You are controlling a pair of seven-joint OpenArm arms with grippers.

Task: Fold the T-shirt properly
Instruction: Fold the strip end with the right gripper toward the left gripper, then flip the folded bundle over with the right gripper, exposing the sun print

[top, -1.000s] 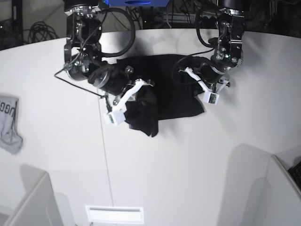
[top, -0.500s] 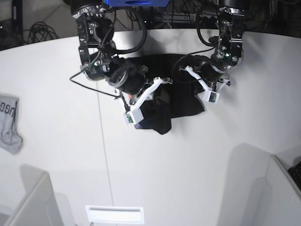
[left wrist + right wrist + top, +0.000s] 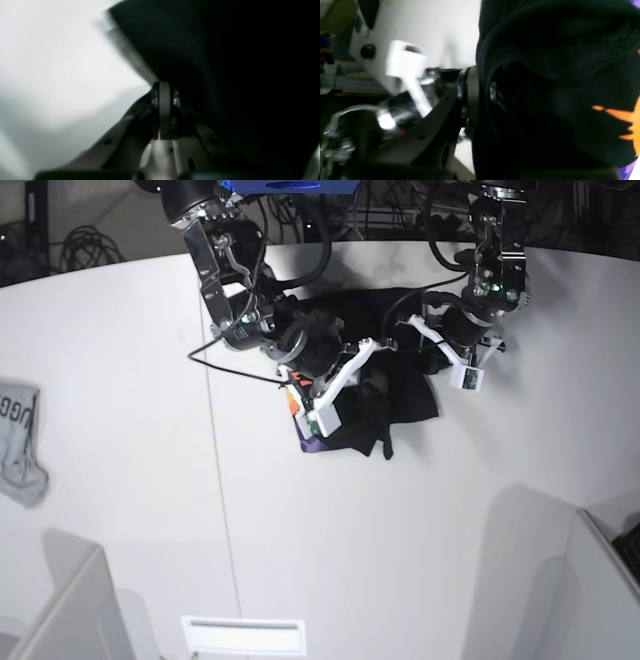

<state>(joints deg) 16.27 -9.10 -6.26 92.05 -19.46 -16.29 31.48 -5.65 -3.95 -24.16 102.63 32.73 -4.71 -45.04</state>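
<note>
With black cloth pinched in the closed right gripper (image 3: 480,97) and left gripper (image 3: 165,110), the T-shirt (image 3: 405,395) risks being bunched crookedly if either edge is let slip.

The T-shirt (image 3: 545,75) runs off the right wrist picture at three o'clock, so its orange print is cut. The left wrist picture is blurry. Both arms hide cloth.

Only illegible dark lettering on the grey garment (image 3: 18,442).
</note>
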